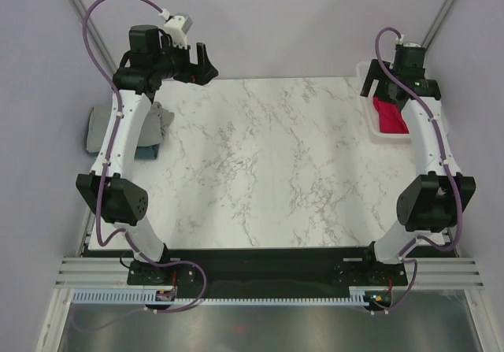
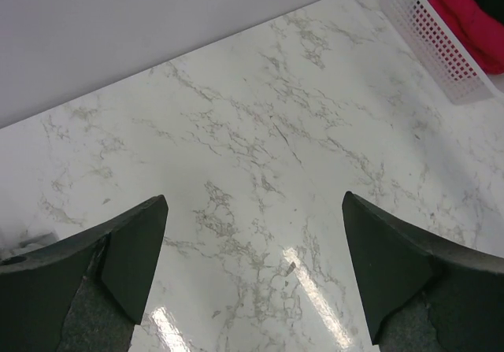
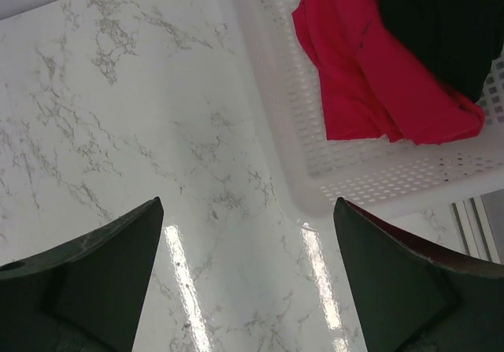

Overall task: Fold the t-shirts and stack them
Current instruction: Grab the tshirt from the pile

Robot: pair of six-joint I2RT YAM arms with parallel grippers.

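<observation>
Task looking part done. Grey and blue t-shirts (image 1: 160, 124) lying piled at left edge of table (image 1: 260, 163), neatness of fold impossible to tell. Crimson-pink t-shirt (image 3: 370, 76) and black t-shirt (image 3: 441, 21) sitting unfolded in white basket (image 3: 354, 171), far right. Left gripper (image 2: 252, 273) hovering over bare marble, fingers spread wide, gripping nothing. Right gripper (image 3: 248, 281) hanging beside basket, likewise wide and empty.

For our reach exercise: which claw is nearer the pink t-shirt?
Right. The right claw hovers beside the pink t-shirt; the left claw is across the table, far left.
</observation>
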